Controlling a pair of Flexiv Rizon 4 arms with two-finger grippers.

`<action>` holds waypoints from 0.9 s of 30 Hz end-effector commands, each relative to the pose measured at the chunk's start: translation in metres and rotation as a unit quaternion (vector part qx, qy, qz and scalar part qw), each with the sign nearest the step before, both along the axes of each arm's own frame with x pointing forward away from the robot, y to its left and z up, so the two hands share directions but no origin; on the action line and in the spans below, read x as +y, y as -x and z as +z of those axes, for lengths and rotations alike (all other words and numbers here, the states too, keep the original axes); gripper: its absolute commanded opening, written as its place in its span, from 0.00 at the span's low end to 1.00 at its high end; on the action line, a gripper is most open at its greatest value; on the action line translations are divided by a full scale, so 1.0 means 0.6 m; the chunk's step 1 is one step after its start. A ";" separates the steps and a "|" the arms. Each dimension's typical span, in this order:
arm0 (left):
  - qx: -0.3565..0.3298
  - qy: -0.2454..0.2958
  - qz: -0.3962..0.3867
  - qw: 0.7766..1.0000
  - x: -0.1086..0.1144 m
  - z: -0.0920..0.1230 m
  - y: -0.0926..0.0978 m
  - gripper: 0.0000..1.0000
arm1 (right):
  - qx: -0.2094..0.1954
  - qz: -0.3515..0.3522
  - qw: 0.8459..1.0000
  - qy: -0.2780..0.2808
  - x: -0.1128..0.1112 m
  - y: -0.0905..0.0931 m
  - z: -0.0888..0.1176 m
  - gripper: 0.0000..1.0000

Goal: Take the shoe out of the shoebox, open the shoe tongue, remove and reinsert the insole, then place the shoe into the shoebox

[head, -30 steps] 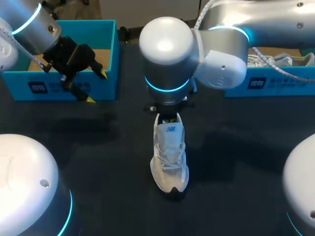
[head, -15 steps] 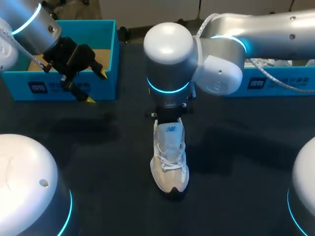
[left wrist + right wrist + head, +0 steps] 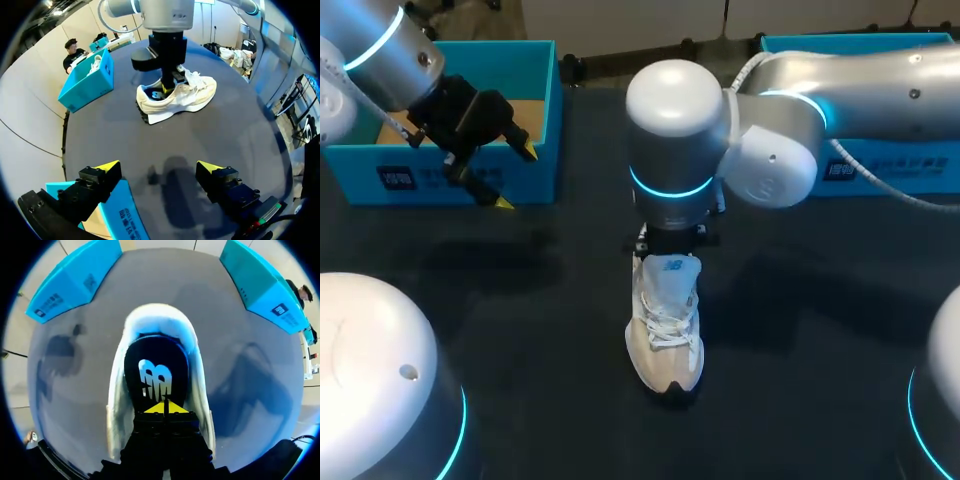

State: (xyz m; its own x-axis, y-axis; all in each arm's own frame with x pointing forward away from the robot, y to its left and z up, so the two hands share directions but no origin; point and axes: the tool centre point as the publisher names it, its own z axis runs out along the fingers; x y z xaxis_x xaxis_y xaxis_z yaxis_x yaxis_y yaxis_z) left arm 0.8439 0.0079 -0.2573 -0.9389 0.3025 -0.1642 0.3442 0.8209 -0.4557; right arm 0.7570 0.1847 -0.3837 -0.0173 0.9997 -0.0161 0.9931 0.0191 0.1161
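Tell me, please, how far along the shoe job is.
Done: the shoe is out of its box, upright on the table. In hand: the right jaws, closed, are down in the shoe's opening at the insole, which lies in place; whether they grip it I cannot tell. The left jaws hang open by the left box. Left: insole out and back, then boxing the shoe.

In the right wrist view, the right gripper [image 3: 164,407] is blocking the near end of the insole [image 3: 156,370], and whether its joined tips are pinching anything is not showing. In the head view, the right arm [image 3: 720,140] is covering that gripper, the heel of the shoe [image 3: 665,340] and much of the right box [image 3: 905,162]. The left arm [image 3: 380,45] is hiding part of the left box [image 3: 535,100], which is running off the edge.
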 end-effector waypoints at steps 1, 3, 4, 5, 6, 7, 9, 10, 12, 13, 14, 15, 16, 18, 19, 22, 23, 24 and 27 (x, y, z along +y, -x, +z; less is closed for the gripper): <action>-0.001 -0.001 0.000 1.000 0.001 0.001 0.003 1.00 | 0.002 -0.001 1.000 -0.002 0.000 -0.005 -0.014 0.00; -0.001 -0.001 0.000 1.000 0.001 0.001 0.003 1.00 | -0.003 0.000 1.000 0.004 -0.002 -0.008 -0.005 0.00; -0.001 -0.001 0.000 1.000 0.001 0.001 0.003 1.00 | -0.007 0.001 1.000 0.009 -0.002 -0.009 0.004 0.00; -0.001 -0.001 0.000 1.000 0.001 0.001 0.003 1.00 | -0.012 0.002 1.000 0.011 -0.002 -0.010 0.008 0.00; -0.001 -0.001 0.000 1.000 0.001 0.001 0.003 1.00 | -0.017 0.003 1.000 0.012 -0.002 -0.012 0.013 0.00; -0.001 -0.001 0.000 1.000 0.001 0.001 0.003 1.00 | -0.022 0.004 1.000 0.012 -0.002 -0.014 0.019 0.00; -0.001 -0.001 0.000 1.000 0.001 0.001 0.003 1.00 | -0.030 0.007 0.999 0.011 0.000 -0.020 0.024 0.00; -0.001 -0.001 0.000 1.000 0.001 0.001 0.003 1.00 | -0.031 0.007 0.999 0.011 0.001 -0.022 0.024 0.00; -0.001 -0.001 0.000 1.000 0.001 0.001 0.003 1.00 | -0.035 0.009 0.999 0.008 0.005 -0.031 0.020 0.00; -0.001 -0.001 0.000 1.000 0.001 0.001 0.003 1.00 | -0.035 0.009 0.999 0.007 0.006 -0.032 0.019 0.00; -0.001 -0.001 0.000 1.000 0.001 0.001 0.003 1.00 | -0.041 0.007 0.999 0.003 0.008 -0.038 0.011 0.00; -0.001 -0.001 0.000 1.000 0.001 0.001 0.003 1.00 | -0.044 0.005 0.999 0.003 0.009 -0.040 0.008 0.00; -0.001 -0.001 0.000 1.000 0.001 0.001 0.003 1.00 | -0.046 0.004 0.999 0.000 0.009 -0.043 0.000 0.00; -0.001 -0.001 0.000 1.000 0.001 0.001 0.003 1.00 | -0.037 0.005 0.999 0.004 0.009 -0.045 -0.013 0.00; -0.001 -0.001 0.000 1.000 0.001 0.001 0.003 1.00 | -0.036 0.005 0.999 0.003 0.009 -0.044 -0.016 0.00; -0.001 -0.001 0.000 1.000 0.001 0.001 0.003 1.00 | -0.029 0.003 1.000 -0.002 0.006 -0.040 -0.024 0.00; -0.001 -0.001 0.000 1.000 0.001 0.001 0.003 1.00 | -0.029 0.003 1.000 -0.001 0.006 -0.040 -0.023 0.00; -0.001 -0.001 0.000 1.000 0.001 0.001 0.003 1.00 | -0.029 0.002 1.000 -0.001 0.005 -0.039 -0.022 0.00; -0.001 -0.001 0.000 1.000 0.001 0.001 0.003 1.00 | -0.054 -0.005 0.999 0.005 -0.002 -0.040 0.009 0.00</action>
State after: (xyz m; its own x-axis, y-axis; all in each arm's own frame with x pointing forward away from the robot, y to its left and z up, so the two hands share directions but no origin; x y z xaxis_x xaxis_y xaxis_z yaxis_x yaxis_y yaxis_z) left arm 0.8438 0.0080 -0.2572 -0.9389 0.3025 -0.1641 0.3441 0.8209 -0.4557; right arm 0.7869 0.1863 -0.3939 -0.0144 0.9997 -0.0177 0.9809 0.0176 0.1939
